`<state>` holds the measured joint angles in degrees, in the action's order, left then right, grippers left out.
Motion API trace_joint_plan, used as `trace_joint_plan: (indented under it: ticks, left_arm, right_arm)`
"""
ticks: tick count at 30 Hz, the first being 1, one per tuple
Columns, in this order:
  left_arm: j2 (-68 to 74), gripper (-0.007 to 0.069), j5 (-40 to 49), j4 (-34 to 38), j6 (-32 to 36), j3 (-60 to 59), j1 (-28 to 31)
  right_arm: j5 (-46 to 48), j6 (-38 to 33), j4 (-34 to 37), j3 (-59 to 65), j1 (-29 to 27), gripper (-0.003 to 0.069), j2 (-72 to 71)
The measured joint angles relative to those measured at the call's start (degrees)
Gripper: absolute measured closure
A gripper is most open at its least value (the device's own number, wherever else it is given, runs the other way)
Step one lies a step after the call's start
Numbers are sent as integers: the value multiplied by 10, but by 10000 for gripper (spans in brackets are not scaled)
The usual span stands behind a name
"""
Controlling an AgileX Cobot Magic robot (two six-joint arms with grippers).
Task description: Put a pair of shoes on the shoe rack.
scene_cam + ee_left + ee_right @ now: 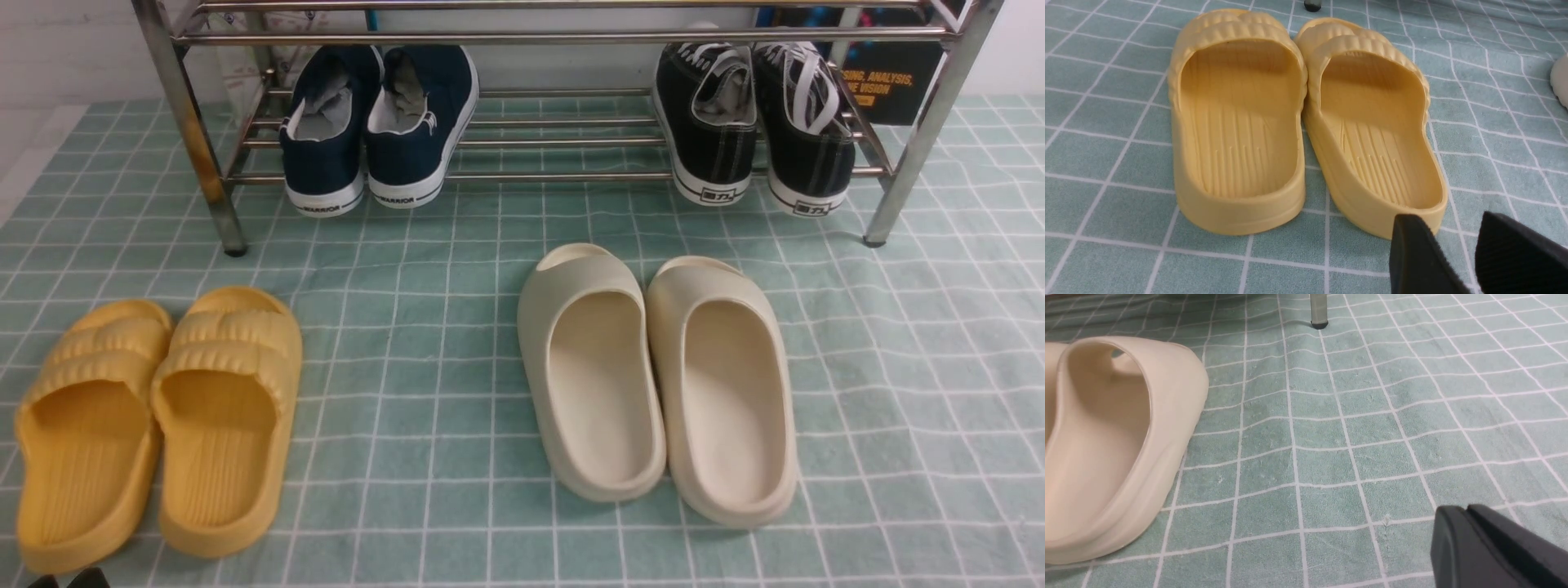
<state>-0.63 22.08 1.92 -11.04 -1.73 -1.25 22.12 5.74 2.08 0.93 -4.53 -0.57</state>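
The pair of shoes, two black canvas sneakers (709, 122) (804, 131) with white laces, stands side by side on the lower bars at the right end of the shoe rack (555, 36), heels toward me. No gripper touches them. In the left wrist view my left gripper (1457, 245) is open with nothing between its fingers, just behind the heel of a yellow slipper (1372, 134). Its dark tips barely show at the front view's bottom left corner. In the right wrist view my right gripper (1464, 512) is shut and empty, low over bare cloth.
Navy slip-on sneakers (380, 122) occupy the rack's left end. Yellow slippers (155, 416) lie front left and cream slippers (653, 376) front centre on the green checked cloth (424, 367). A cream slipper (1114, 437) and a rack leg (1318, 310) show in the right wrist view.
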Motion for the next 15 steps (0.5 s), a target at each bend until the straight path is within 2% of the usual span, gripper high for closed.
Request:
trace_joint_plan:
  ticks: [15]
  left_arm:
    - [0,386,0,0,0,0,0]
  right_arm:
    - [0,0,0,0,0,579,0]
